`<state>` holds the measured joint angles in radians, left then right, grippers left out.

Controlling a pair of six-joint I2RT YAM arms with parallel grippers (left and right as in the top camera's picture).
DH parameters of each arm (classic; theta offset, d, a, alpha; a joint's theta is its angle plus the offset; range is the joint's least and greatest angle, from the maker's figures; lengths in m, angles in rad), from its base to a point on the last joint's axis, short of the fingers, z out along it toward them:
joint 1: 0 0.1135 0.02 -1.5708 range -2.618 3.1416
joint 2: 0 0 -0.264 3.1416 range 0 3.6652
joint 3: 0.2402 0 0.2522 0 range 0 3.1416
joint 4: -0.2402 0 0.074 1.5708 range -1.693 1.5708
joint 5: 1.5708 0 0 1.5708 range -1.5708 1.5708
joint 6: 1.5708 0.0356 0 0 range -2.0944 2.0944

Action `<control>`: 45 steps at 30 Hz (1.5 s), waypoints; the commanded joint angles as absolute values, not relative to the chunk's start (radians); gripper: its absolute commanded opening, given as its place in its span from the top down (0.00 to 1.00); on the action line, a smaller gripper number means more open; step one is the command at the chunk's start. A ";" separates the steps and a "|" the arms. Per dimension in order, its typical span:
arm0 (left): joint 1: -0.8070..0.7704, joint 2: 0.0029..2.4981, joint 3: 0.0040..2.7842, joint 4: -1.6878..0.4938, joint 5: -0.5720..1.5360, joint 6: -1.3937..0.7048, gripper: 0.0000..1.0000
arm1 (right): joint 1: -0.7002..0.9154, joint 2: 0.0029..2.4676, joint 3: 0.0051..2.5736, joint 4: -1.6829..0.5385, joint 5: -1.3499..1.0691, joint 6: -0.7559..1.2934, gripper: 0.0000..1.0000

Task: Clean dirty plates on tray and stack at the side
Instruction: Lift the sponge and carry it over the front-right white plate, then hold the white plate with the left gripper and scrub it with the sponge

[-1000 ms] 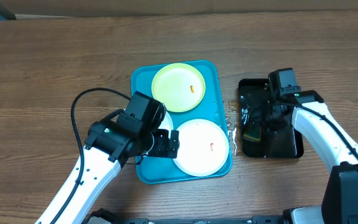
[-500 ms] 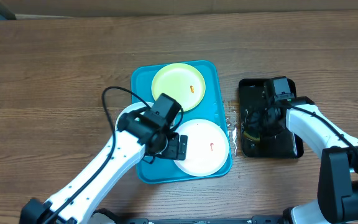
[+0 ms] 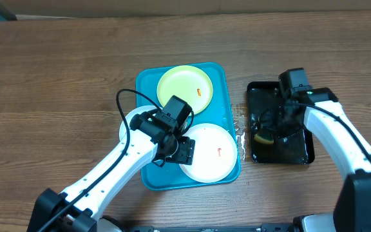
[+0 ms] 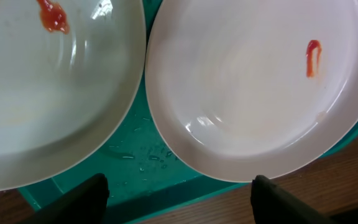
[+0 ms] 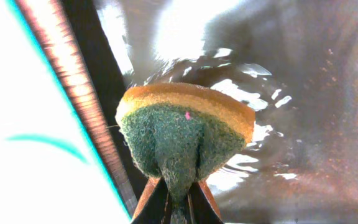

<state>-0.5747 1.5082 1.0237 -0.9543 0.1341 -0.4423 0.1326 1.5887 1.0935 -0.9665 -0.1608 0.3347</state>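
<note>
The turquoise tray (image 3: 148, 84) holds a light green plate (image 3: 184, 90) at the back and a white plate (image 3: 208, 151) with a red streak at the front right. In the left wrist view that white plate (image 4: 253, 81) lies beside an off-white plate (image 4: 36, 106) with a red smear; overhead, my left arm covers most of that one. My left gripper (image 3: 184, 153) (image 4: 179, 186) is open, its jaws spread over the tray, just off the white plate's edge, holding nothing. My right gripper (image 3: 270, 129) (image 5: 179, 196) is shut on a yellow-and-green sponge (image 5: 185, 127) (image 3: 263, 137).
A smaller black tray (image 3: 301, 151) with water in it stands right of the turquoise tray, and the sponge hangs over it. Shiny water drops (image 3: 239, 134) lie on the wood between the two trays. Bare wooden table surrounds both.
My left arm has come down over the tray at the white plate's left edge, its jaws narrowing a little. My right gripper has shut on the sponge in the black tray.
</note>
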 commanded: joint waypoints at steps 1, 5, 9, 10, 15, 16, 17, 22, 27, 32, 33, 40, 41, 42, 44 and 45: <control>-0.578 1.536 0.968 -0.914 0.140 -0.418 0.33 | 0.135 1.531 1.122 -0.983 -0.308 0.256 0.96; -0.576 1.544 0.912 -0.844 0.139 -0.420 0.46 | 0.138 1.514 1.122 -1.014 -0.382 0.240 0.96; -0.576 1.545 0.873 -0.776 0.130 -0.419 0.49 | 0.159 1.514 1.122 -1.049 -0.481 0.154 0.96; -0.576 1.545 0.867 -0.764 0.129 -0.419 0.51 | 0.167 1.514 1.122 -1.055 -0.484 0.151 0.96; -0.576 1.546 0.825 -0.679 0.123 -0.431 0.61 | 0.231 1.514 1.122 -1.060 -0.484 0.149 0.96; -0.576 1.547 0.818 -0.668 0.123 -0.432 0.63 | 0.244 1.514 1.122 -1.058 -0.484 0.148 0.96; -0.576 1.549 0.812 -0.659 0.123 -0.434 0.66 | 0.258 1.514 1.122 -1.058 -0.484 0.148 0.96; -0.576 1.550 0.772 -0.625 0.119 -0.434 0.84 | 0.331 1.514 1.122 -1.038 -0.480 0.148 0.96; -0.576 1.550 0.745 -0.619 0.068 -0.457 0.95 | 0.409 1.515 1.121 -0.990 -0.443 0.196 0.96; -0.576 1.550 0.744 -0.598 0.058 -0.475 0.71 | 0.442 1.515 1.121 -0.955 -0.404 0.263 0.96; -0.575 1.550 0.744 -0.598 0.054 -0.479 0.70 | 0.442 1.515 1.121 -0.951 -0.404 0.273 0.96; -0.576 1.550 0.739 -0.597 0.044 -0.480 0.89 | 0.447 1.515 1.119 -0.936 -0.397 0.289 0.96; -0.576 1.550 0.739 -0.597 0.044 -0.480 0.95 | 0.453 1.515 1.118 -0.928 -0.397 0.290 0.96; -0.576 1.550 0.739 -0.597 0.045 -0.483 0.96 | 0.462 1.515 1.114 -0.919 -0.397 0.294 0.96; -0.575 1.550 0.739 -0.603 0.044 -0.505 0.96 | 0.494 1.518 1.100 -0.877 -0.384 0.337 0.96; -0.575 1.550 0.739 -0.611 0.043 -0.519 0.96 | 0.511 1.524 1.093 -0.859 -0.366 0.368 0.96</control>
<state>-0.5739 1.5391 0.7544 -0.5804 0.0654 -0.4988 0.4629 1.5379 1.0992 -0.8978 -0.3904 0.2958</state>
